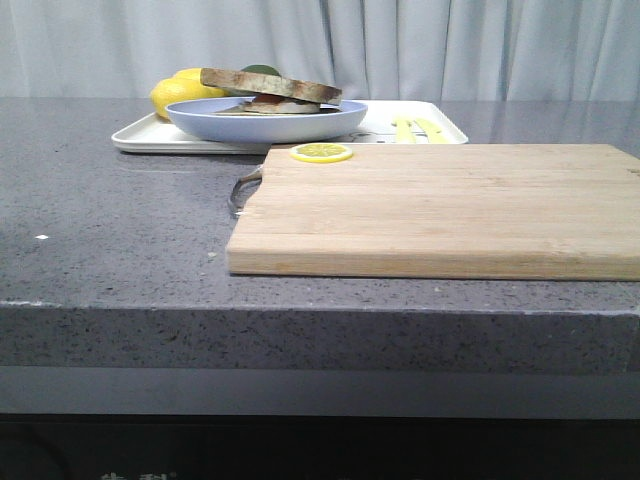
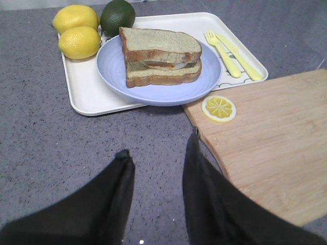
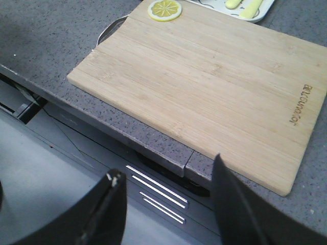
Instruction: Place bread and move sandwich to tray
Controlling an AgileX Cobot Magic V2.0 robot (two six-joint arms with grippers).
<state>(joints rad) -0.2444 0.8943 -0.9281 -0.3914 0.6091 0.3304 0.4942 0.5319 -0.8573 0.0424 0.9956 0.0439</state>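
The wooden cutting board [image 1: 450,205] lies near right; the white tray [image 2: 92,94] at far left carries the blue plate [image 2: 153,84] with the sandwich [image 2: 161,56], bread [image 2: 158,43] on top; left gripper [image 2: 156,163] and right gripper [image 3: 166,186] open, empty.

On the counter [image 2: 46,153] I count two lemons [image 2: 79,42], one avocado [image 2: 117,16], one lemon slice [image 2: 218,108], one sandwich [image 2: 161,56], one plate [image 2: 112,71], one tray [image 2: 87,97], one fork [image 2: 222,53], one knife [image 2: 240,57] and one cutting board [image 2: 271,148].

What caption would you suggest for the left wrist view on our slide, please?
Open left gripper hovers over the counter; the sandwich sits on its blue plate on the tray.
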